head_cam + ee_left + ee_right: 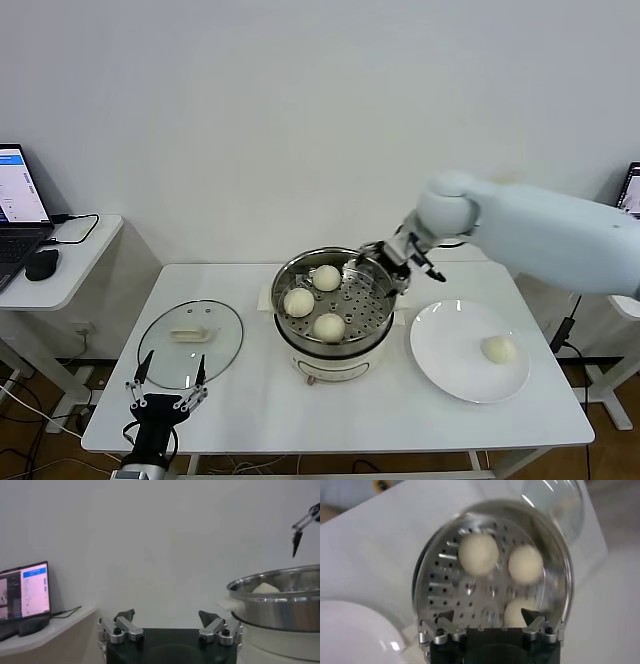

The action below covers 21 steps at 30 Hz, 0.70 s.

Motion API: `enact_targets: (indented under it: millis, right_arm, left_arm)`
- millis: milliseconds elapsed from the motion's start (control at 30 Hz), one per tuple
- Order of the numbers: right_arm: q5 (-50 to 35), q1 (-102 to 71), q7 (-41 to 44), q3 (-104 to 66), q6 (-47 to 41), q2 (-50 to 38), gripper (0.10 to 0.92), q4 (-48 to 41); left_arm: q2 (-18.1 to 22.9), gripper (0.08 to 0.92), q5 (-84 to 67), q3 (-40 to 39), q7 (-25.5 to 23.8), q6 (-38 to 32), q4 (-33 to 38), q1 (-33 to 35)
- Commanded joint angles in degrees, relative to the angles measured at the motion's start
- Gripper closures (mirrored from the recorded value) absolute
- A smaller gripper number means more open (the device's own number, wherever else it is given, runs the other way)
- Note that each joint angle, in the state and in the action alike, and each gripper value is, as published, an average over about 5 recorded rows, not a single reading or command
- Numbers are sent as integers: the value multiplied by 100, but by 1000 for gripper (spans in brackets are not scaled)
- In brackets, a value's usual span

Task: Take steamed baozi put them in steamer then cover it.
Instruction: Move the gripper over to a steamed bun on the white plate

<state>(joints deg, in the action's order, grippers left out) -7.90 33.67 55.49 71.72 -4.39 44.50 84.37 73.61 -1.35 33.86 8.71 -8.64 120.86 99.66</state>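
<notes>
I see my right gripper (385, 262) spread open above the shiny perforated steamer (331, 342) holding three smooth round buns (329, 326); left gripper (168, 384) open, parked by the glass lid (190, 343).

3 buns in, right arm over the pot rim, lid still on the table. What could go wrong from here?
1. The right end effector hangs open just above the steamer rim; a low retreat could clip it.
2. The last baozi sits alone on the white plate; it may roll when pinched.
3. The cover lies flat by the table edge near the left end effector; its low handle may slip in a grasp.
</notes>
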Motion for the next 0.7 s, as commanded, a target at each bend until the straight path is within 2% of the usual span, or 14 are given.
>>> enact_targets:
  millis: [33,367,700]
  right_arm:
    - [-120,-507,13,-419,-1749,-1793,202,282]
    - [1193,-2557,650,-2069,-886,-2279,203,-233]
    - [2037,-4373,654,-3671,-618,-2020,203,-922]
  left_arm:
    - [-72,177,12,-73,-2,-2,-79,-30]
    - [-59,177,74,-173,-1,11,-110,-46]
    - [-18,177,127,-157,1,20,-111,23]
